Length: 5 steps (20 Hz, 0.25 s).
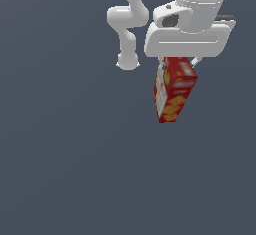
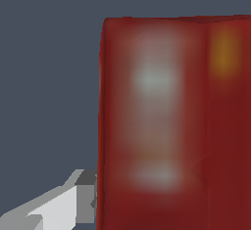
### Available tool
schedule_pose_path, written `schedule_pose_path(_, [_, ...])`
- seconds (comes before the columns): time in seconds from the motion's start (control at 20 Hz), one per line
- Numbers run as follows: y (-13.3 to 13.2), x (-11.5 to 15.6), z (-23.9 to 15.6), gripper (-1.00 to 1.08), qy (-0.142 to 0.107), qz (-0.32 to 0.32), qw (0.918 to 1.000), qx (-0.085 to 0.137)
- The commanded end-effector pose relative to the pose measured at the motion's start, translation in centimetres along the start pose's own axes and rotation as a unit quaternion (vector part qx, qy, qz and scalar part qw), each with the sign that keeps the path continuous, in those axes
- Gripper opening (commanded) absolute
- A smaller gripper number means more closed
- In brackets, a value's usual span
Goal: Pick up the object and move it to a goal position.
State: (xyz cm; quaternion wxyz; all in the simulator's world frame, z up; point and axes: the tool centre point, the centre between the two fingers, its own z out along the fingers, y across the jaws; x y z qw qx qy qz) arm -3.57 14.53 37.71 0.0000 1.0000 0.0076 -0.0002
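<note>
Gripper (image 1: 177, 59) clamped on top end of the box (image 1: 173, 90), which hangs tilted under the hand w/ nothing touching it below, so risk imo is it swinging or slipping out, grip being high & pads barely in view.

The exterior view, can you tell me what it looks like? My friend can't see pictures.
A white robot arm's gripper holds a tall red box by its top end, with the box hanging slightly tilted against a plain dark blue-grey background. The box has yellow-orange snack pictures and a white side panel.
</note>
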Motion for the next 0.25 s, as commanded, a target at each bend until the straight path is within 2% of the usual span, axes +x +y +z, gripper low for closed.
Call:
schedule_pose_path(0.0, [-0.22, 0.22, -0.53, -1.00, 0.000, 0.000, 1.0000, 0.000])
schedule_pose_path(0.2, [-0.33, 0.33, -0.78, -1.00, 0.000, 0.000, 1.0000, 0.000])
